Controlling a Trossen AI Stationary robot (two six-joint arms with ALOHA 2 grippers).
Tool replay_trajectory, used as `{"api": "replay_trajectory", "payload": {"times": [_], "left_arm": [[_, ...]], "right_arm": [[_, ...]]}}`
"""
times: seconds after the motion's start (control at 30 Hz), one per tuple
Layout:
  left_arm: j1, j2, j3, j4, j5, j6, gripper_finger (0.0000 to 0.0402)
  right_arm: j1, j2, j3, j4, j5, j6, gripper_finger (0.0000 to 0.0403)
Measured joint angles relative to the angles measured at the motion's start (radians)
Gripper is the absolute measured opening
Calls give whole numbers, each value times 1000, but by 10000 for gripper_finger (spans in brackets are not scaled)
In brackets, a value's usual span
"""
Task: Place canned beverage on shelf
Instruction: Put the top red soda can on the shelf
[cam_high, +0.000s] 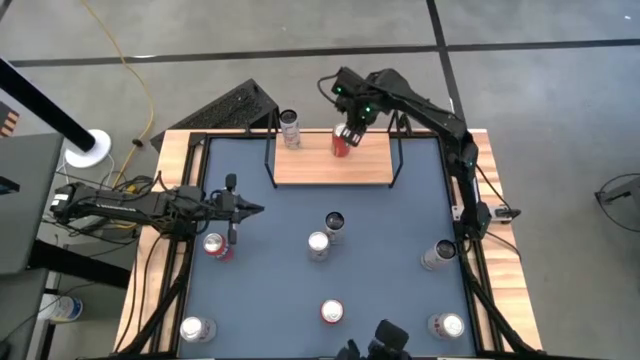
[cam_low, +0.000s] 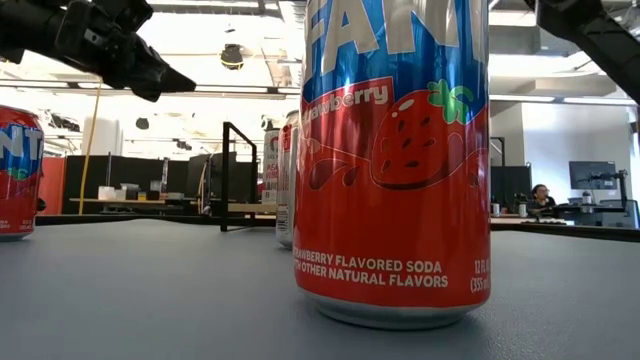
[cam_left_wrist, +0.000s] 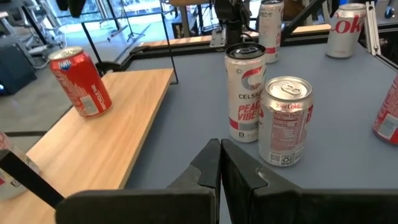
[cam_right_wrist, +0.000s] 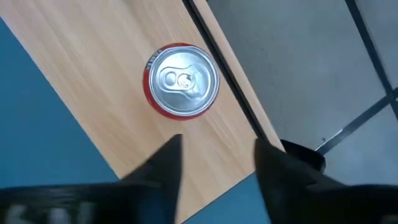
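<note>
The shelf (cam_high: 320, 168) is a light-wood board on a black wire frame at the table's far side. A red canned beverage (cam_high: 342, 145) stands upright on its base on the board, right of the middle; it also shows in the right wrist view (cam_right_wrist: 181, 79) and the left wrist view (cam_left_wrist: 81, 81). My right gripper (cam_right_wrist: 217, 158) hovers above this can, pointing down, open, with nothing between its fingers. My left gripper (cam_high: 252, 210) waits shut above the table's left part, holding nothing.
A silver can (cam_high: 290, 130) stands at the shelf's far-left corner. Several cans stand on the blue table: two mid-table (cam_high: 326, 233), one below my left gripper (cam_high: 215, 245), one right (cam_high: 438, 255), others along the near edge (cam_high: 331, 312). A Fanta can (cam_low: 395, 160) fills the low view.
</note>
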Motion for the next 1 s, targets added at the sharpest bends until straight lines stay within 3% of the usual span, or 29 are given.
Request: {"api": "replay_trajectory", "payload": {"times": [0.13,0.2,0.33,0.5,0.63,0.77,1.0], "left_arm": [[0,0,0,-19,0,-14,0],[0,0,0,-35,0,-19,0],[0,0,0,-50,0,-26,0],[0,0,0,-42,-23,-11,0],[0,0,0,-41,-53,-12,0],[0,0,0,-40,-54,-20,0],[0,0,0,-41,-60,-42,0]], "right_arm": [[0,-1,-11,-13,-59,-40,34],[-4,-18,-68,17,-61,-42,12],[-26,-149,-340,202,-62,-78,10],[-62,-403,-761,588,-86,-61,2],[-65,-538,-987,833,-104,-40,0],[-68,-538,-1080,895,-111,-40,0],[-92,-421,-1074,982,-112,-53,0]]}}
